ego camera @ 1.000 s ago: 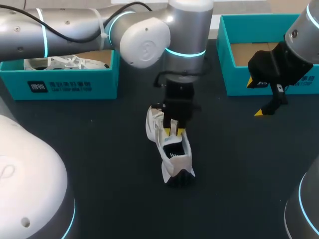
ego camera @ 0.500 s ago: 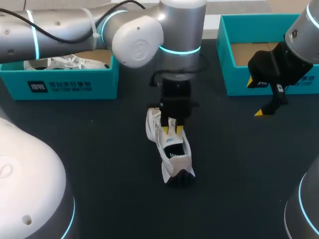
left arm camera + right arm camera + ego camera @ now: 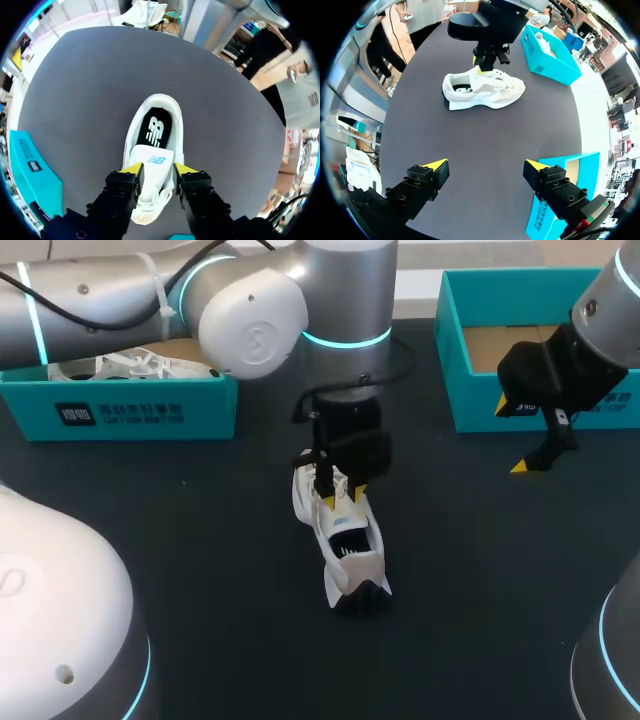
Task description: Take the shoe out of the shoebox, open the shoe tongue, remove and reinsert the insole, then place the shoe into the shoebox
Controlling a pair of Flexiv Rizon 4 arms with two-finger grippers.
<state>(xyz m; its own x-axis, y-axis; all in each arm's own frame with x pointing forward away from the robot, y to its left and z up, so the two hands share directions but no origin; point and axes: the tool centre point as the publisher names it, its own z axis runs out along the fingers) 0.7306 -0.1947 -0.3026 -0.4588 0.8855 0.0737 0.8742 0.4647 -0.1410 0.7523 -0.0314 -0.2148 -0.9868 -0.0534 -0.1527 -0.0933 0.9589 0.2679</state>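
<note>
**Left pincer's opening at the tongue, right one's wide open**

Head view: the left pincer [image 3: 342, 496] and its wrist cover most of the forefoot of the white mesh sneaker [image 3: 350, 555]. The sneaker stands on its sole mid dark tabletop [image 3: 200, 560], dark heel end towards the camera. The left teal cardboard shoebox [image 3: 120, 410] is half behind the left arm, with a second white shoe [image 3: 130, 367] inside. The right teal cardboard shoebox [image 3: 475, 400] is cut off at the edge and partly behind the right arm. Both yellow tips of the right pincer [image 3: 532, 462] show, well apart from the sneaker.

Left wrist view: the toe shows between the pincer's fingers. Both fingers are on either side of the white padded tongue [image 3: 156, 161], but it's not clenched on that. Just ahead, the black printed insole [image 3: 157, 129] lies flat inside the opening.

Right wrist view: the left pincer's tips are hard to make out at the sneaker's collar. The right pincer is released, fingers spread with only bare tabletop between them, and the sneaker is well ahead.
</note>
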